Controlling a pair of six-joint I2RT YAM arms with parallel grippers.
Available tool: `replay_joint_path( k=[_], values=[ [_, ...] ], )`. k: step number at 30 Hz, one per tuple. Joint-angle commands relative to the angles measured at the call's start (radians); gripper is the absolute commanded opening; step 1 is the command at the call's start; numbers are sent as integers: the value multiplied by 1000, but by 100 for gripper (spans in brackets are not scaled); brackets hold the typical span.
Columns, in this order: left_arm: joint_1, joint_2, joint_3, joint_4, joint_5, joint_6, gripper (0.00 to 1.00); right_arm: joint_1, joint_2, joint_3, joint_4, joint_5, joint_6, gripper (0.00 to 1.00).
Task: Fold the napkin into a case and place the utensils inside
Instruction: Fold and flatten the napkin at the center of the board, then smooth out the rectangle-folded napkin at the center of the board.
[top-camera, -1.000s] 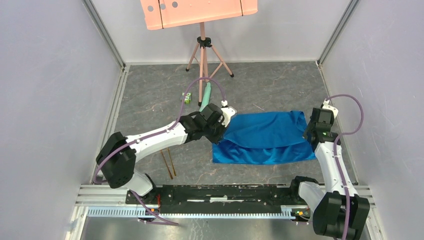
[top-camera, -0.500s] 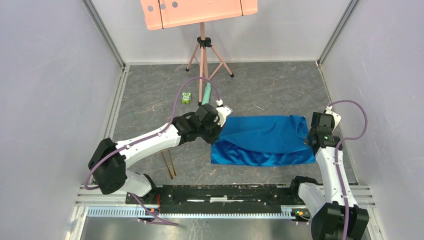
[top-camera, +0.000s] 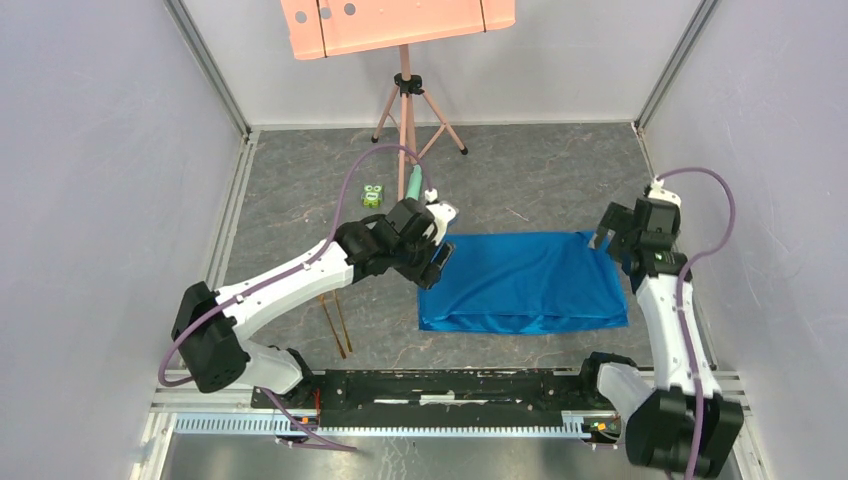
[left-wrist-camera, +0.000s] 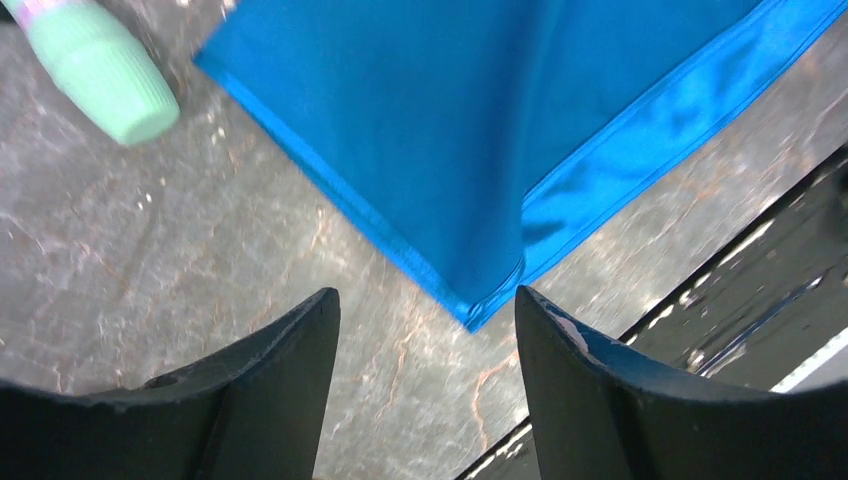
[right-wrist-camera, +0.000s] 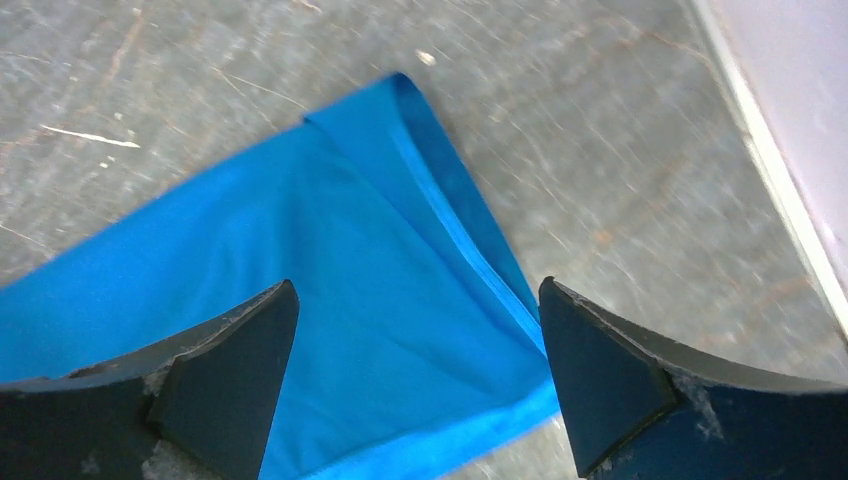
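The bright blue napkin (top-camera: 520, 283) lies flat on the floor, folded into a wide rectangle. My left gripper (top-camera: 437, 262) hovers open over its left edge. In the left wrist view the napkin (left-wrist-camera: 480, 130) ends in a corner just ahead of the open left gripper (left-wrist-camera: 426, 295), which holds nothing. My right gripper (top-camera: 612, 232) stands open above the far right corner. In the right wrist view the napkin (right-wrist-camera: 300, 280) spreads under the right gripper (right-wrist-camera: 417, 285), jaws wide apart and empty. The gold utensils (top-camera: 336, 325) lie side by side on the floor left of the napkin.
A pale green tube (top-camera: 412, 183) and a small green toy (top-camera: 373, 196) lie behind the left gripper; the tube (left-wrist-camera: 100, 65) also shows in the left wrist view. A pink tripod (top-camera: 405, 100) stands at the back. The black base rail (top-camera: 450, 385) runs along the near edge.
Both grippers have opened and let go of the napkin. Its raised upper layer has dropped, and the cloth now lies as a flat rectangle. Both grippers have lifted slightly away.
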Motion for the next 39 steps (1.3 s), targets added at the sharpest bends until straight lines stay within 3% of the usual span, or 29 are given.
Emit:
replay_joint_path(
  k=[1, 6, 11, 14, 21, 24, 28, 32, 36, 39],
  values=[
    [4, 28, 62, 164, -40, -78, 72, -18, 177, 62, 217, -128, -40, 94],
    [21, 147, 99, 308, -88, -129, 72, -105, 349, 93, 305, -181, -34, 90],
    [59, 285, 167, 324, -31, -157, 69, -219, 445, 62, 442, -373, -59, 81],
    [71, 347, 184, 336, -31, -158, 68, -231, 525, 89, 446, -461, -76, 70],
    [102, 405, 183, 345, -33, -160, 65, -231, 621, 78, 500, -557, -78, 60],
    [101, 416, 165, 357, -44, -149, 65, -231, 628, 78, 521, -530, -73, 53],
    [103, 437, 147, 365, -64, -149, 66, -231, 660, 98, 525, -479, -57, 23],
    [113, 476, 115, 382, -98, -158, 66, -231, 621, 78, 550, -346, -37, 5],
    [118, 492, 114, 364, -148, -152, 65, -229, 547, 25, 663, -318, -18, 4],
    [118, 478, 101, 378, -173, -123, 65, -230, 578, 61, 650, -281, -47, 5]
  ],
)
